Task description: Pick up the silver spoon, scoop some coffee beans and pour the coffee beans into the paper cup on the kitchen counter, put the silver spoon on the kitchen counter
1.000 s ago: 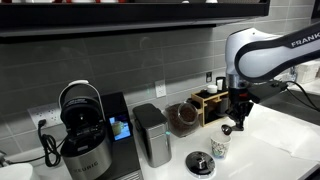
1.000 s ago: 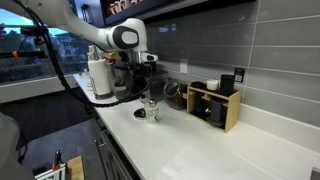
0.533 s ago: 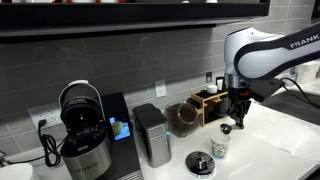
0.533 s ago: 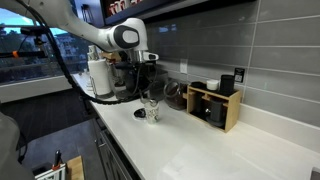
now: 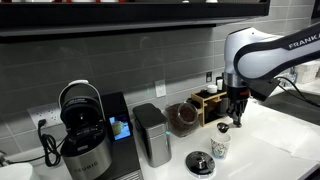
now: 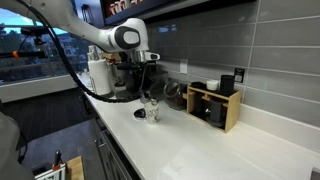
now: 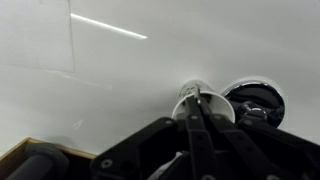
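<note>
My gripper (image 5: 237, 108) hangs just above the white paper cup (image 5: 220, 146) and is shut on the silver spoon (image 5: 225, 126), whose bowl points down over the cup's rim. In the wrist view the closed fingers (image 7: 197, 112) grip the spoon handle (image 7: 196, 97) right over the cup's mouth (image 7: 186, 103). I cannot tell if beans are in the spoon. The glass jar of coffee beans (image 5: 182, 118) stands behind the cup by the wall. In an exterior view the gripper (image 6: 150, 88) is above the cup (image 6: 152, 111), with the jar (image 6: 172, 95) behind. The white kitchen counter (image 5: 275, 150) carries them all.
A flat black disc (image 5: 200, 163) lies beside the cup and also shows in the wrist view (image 7: 256, 98). A grey canister (image 5: 152, 135) and a coffee machine (image 5: 84, 135) stand further along the counter. A wooden box (image 5: 208, 102) sits against the tiled wall.
The gripper and spoon have moved slightly sideways over the cup. Nothing else has moved.
</note>
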